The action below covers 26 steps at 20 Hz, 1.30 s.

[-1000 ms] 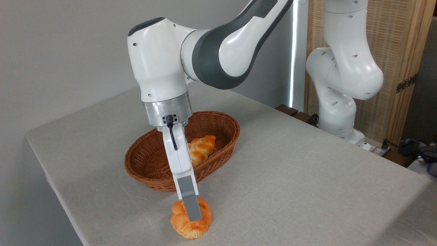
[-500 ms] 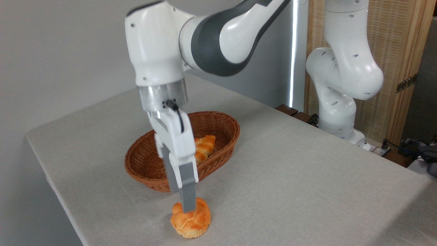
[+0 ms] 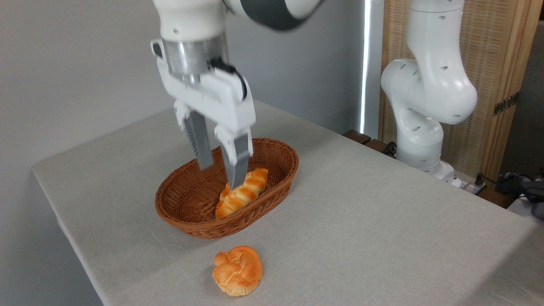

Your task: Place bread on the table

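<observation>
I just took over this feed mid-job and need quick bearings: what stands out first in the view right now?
The big white arm's hand dominates the upper left, open and empty, hanging in front of the wicker basket. The glossy orange knotted bread sits alone on the table near the front edge, just in front of the basket. A longer braided loaf lies inside the basket.

Colours: warm orange/brown vs pale grey, white

Bread: golden-orange, glossy, paler cream at base. Table cloth: light grey-beige, fine linen weave. Basket: reddish-brown wicker, woven pattern. Braided loaf inside: orange w/ lighter stripes. Gripper: white body, grey fingers; silver metal ring above. Arm: white w/ dk grey joints. Wall: flat grey. Screen at right: tan woven panel, wood frame.
</observation>
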Motion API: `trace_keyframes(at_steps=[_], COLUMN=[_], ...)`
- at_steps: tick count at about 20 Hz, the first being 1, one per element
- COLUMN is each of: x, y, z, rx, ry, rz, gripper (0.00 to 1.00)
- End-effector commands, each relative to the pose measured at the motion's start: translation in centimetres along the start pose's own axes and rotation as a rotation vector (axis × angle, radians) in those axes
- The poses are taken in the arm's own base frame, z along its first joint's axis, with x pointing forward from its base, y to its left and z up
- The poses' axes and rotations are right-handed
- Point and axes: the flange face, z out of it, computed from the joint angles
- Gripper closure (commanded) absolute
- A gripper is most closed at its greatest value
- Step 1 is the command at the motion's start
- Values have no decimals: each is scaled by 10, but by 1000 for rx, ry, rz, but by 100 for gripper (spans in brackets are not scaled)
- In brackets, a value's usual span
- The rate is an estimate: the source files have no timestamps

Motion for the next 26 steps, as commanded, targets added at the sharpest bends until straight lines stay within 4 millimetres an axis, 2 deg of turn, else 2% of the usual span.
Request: trace_keyframes(at_steps=[1,15,18,26], x=[7,10,15,14], y=[12,10,17,16], z=[-13,-21,-21,-21], rx=[-42,-13,-8,-5], ry=[-28,6,2,0], rz=[6,4,18,21], gripper=[0,0,0,0])
